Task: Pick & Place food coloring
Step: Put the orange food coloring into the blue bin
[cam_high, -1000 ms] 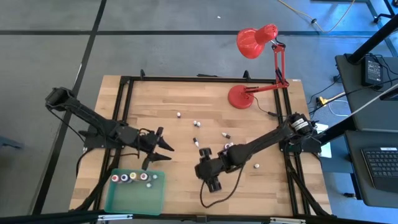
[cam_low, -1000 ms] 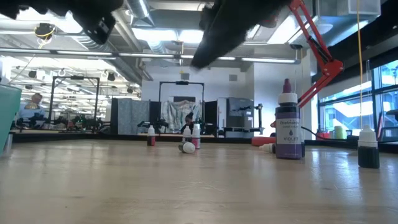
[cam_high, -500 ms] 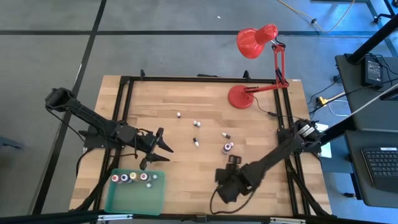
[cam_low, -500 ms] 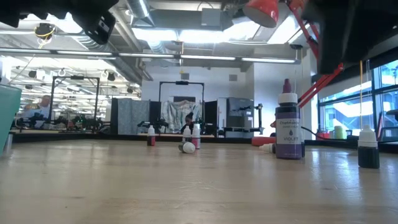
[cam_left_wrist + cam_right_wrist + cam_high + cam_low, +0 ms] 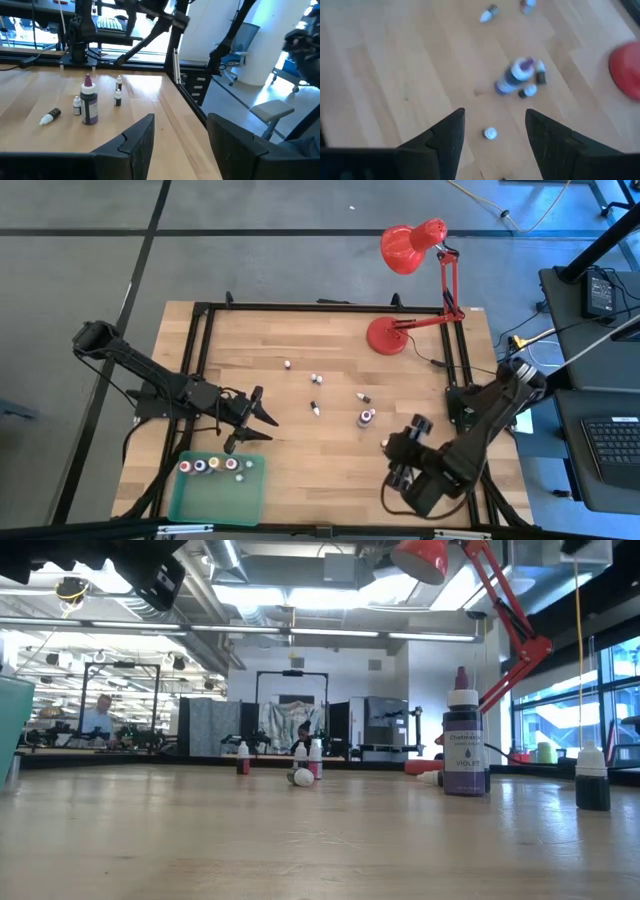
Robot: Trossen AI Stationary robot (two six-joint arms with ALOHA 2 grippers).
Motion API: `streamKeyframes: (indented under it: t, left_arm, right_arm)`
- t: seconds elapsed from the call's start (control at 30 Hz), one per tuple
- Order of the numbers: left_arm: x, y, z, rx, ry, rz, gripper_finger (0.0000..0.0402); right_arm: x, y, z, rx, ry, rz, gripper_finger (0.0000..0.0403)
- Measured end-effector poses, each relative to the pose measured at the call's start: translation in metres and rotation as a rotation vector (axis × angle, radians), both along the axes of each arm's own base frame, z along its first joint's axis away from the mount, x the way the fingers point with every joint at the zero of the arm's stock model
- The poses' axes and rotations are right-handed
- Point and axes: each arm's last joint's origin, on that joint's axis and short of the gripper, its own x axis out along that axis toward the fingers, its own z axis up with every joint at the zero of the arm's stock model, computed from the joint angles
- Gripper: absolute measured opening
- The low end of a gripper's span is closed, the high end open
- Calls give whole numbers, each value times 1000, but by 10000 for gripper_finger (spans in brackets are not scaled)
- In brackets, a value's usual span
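1. Four small food coloring bottles (image 5: 214, 466) are standing in a row along the far edge of one flat translucent green tray (image 5: 218, 490), showing red, dark blue, yellow and pink caps from above.
2. Several more tiny bottles are sitting or lying scattered on the middle of the bare wooden table (image 5: 300, 470): one left of centre, two near the centre (image 5: 316, 378), one lying on its side (image 5: 363, 397), and a few clustered around a taller violet bottle (image 5: 366, 418).
3. One violet bottle is standing upright; in the low view it is showing a dark cylindrical body, a white collar and a slim purple tip (image 5: 464, 745), with a dark squat bottle (image 5: 592, 778) standing apart from it.
4. One left gripper (image 5: 256, 425) is hovering over the table just beyond the tray, its two dark angular fingers (image 5: 140, 142) spread apart and grasping nothing.
5. One right gripper (image 5: 408, 464) is hanging high above the near right part of the table, its two black fingers (image 5: 447, 135) parted and empty, with one white-capped bottle (image 5: 490, 133) showing on the wood below the gap.
6. One glossy red desk lamp (image 5: 410, 248) with a round base is standing at the far right corner.
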Motion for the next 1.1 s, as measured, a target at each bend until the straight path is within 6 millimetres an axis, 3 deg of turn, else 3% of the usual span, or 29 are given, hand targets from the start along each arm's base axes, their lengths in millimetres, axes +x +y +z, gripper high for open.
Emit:
streamKeyframes:
  t: [0.17, 0.33, 0.47, 0.67, 1.1]
  left_arm:
    - [0, 0, 0, 0, 0, 0, 175]
    - [0, 0, 0, 0, 0, 0, 177]
    - [0, 0, 0, 0, 0, 0, 175]
    - [0, 0, 0, 0, 0, 1, 178]
    - [0, 0, -3, 13, 27, 7, 176]
  right_arm:
    - [-32, -21, -26, 78, -28, -103, 210]
    - [-63, -45, -48, 334, -139, -205, 210]
    - [-80, -62, -74, 517, -128, -305, 210]
    - [-88, -77, -104, 645, -26, -466, 210]
    - [-85, -73, -114, 628, 23, -426, 210]
